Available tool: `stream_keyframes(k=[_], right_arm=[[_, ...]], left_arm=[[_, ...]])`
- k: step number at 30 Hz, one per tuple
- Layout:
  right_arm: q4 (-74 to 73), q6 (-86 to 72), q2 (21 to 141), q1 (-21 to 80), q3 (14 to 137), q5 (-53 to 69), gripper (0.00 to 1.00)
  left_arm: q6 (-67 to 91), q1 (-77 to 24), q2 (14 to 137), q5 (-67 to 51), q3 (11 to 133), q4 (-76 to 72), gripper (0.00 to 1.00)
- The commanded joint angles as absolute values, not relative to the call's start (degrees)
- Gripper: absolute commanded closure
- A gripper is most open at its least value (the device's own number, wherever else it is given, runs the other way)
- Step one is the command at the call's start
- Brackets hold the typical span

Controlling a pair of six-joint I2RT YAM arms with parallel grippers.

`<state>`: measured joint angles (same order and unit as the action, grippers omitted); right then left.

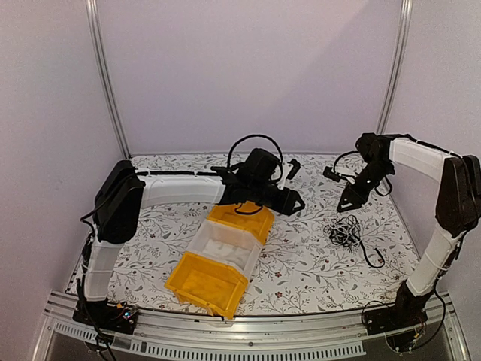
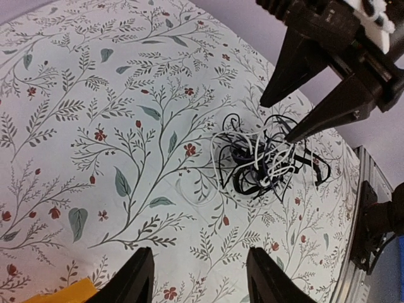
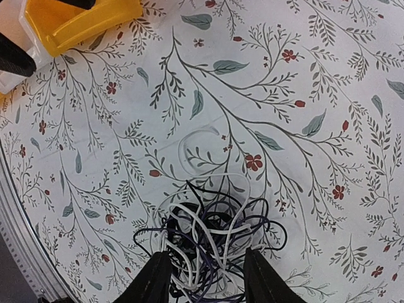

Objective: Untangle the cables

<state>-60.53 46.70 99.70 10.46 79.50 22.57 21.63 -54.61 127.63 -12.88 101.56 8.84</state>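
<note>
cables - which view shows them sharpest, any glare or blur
right wrist: cables closest and sharpest, black and white strands distinct, no glare; left wrist: a little softer, right tool dark over their upper edge; top: a small dark clump, strands unresolved, light flat and even

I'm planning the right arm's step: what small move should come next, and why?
Probably lower the right gripper slightly and close on the top strands of the cables. Its jaws stand open over the tangle, which lies bunched on the table, nothing gripped yet.
</note>
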Motion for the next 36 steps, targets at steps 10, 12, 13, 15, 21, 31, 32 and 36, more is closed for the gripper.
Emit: stream_keyframes(k=[10, 12, 13, 15, 21, 31, 32, 36], right_arm=[[-61.9, 48.2, 102.1, 10.7, 83.2, 24.6, 0.48], [-64.2, 46.9, 102.5, 10.9, 88.2, 26.7, 0.45], [-64.2, 46.2, 102.8, 11.4, 90.3, 27.2, 0.44], [-62.7, 43.1, 103.3, 13.5, 92.3, 25.1, 0.48], [-58.1, 40.3, 106.7, 22.1, 85.4, 17.9, 0.61], [-51.6, 36.0, 111.8, 25.7, 79.0, 9.8, 0.62], [-51.2, 36.1, 112.5, 25.9, 78.8, 9.0, 0.62], [-50.7, 36.5, 114.0, 26.0, 78.5, 7.6, 0.61]], left_arm=[[29.1, -52.0, 131.1, -14.8, 109.5, 13.2, 0.51], [29.8, -52.0, 131.0, -13.8, 109.6, 13.8, 0.51], [30.1, -52.0, 130.8, -13.0, 109.4, 14.1, 0.51], [30.9, -52.0, 130.2, -11.5, 108.5, 14.4, 0.52], [36.9, -50.4, 125.3, -1.8, 103.6, 17.3, 0.52], [45.1, -47.2, 115.1, 5.5, 89.5, 14.2, 0.51], [44.8, -47.2, 115.0, 5.3, 89.5, 14.2, 0.51], [44.5, -47.1, 115.0, 4.9, 89.5, 13.9, 0.51]])
